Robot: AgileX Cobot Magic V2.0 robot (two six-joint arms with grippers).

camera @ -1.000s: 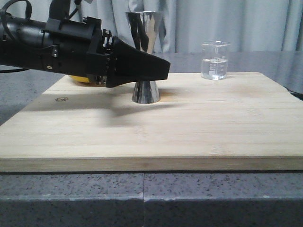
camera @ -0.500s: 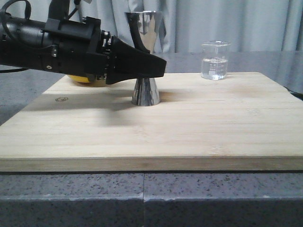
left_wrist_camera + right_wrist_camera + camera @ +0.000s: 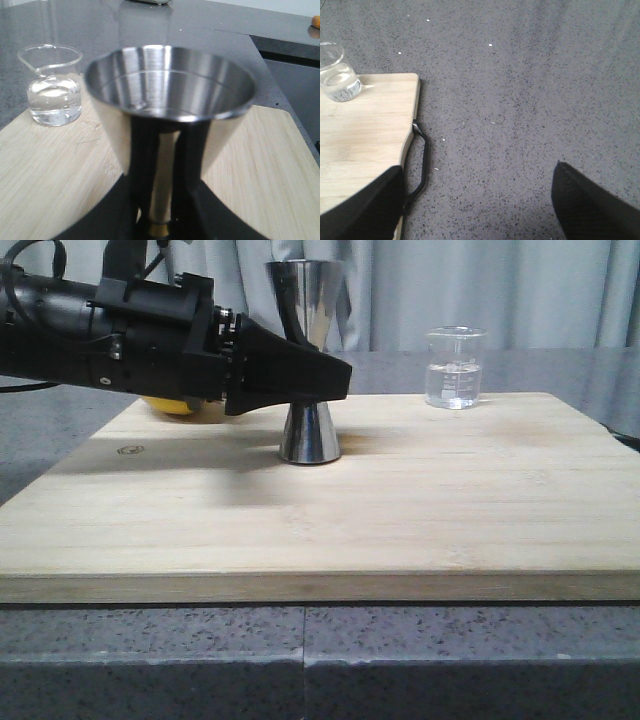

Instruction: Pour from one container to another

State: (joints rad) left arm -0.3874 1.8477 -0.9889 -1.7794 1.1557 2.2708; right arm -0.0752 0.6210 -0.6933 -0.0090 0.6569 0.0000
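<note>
The tall steel hourglass jigger point(image 3: 310, 435) stands upright on the bamboo board point(image 3: 420, 520), left of centre. My left gripper point(image 3: 322, 380) reaches in from the left at its narrow waist, one finger on each side, shut on it. In the left wrist view the jigger's upper cup point(image 3: 170, 85) fills the frame, with the gold band just between my left gripper's point(image 3: 160, 227) fingers. The small glass beaker point(image 3: 455, 368) holds clear liquid at the board's back right; it also shows as beaker point(image 3: 54, 90) and beaker point(image 3: 337, 75). My right gripper point(image 3: 477, 177) hangs open over the grey counter beside the board.
A yellow object point(image 3: 180, 406) lies behind my left arm at the board's back left. The board has a black handle point(image 3: 422, 160) on its right edge. Grey speckled counter point(image 3: 520, 100) surrounds the board, and a curtain hangs behind.
The left gripper's fingers closed in on the jigger's waist; the jigger shifted a little. The beaker has not moved.
</note>
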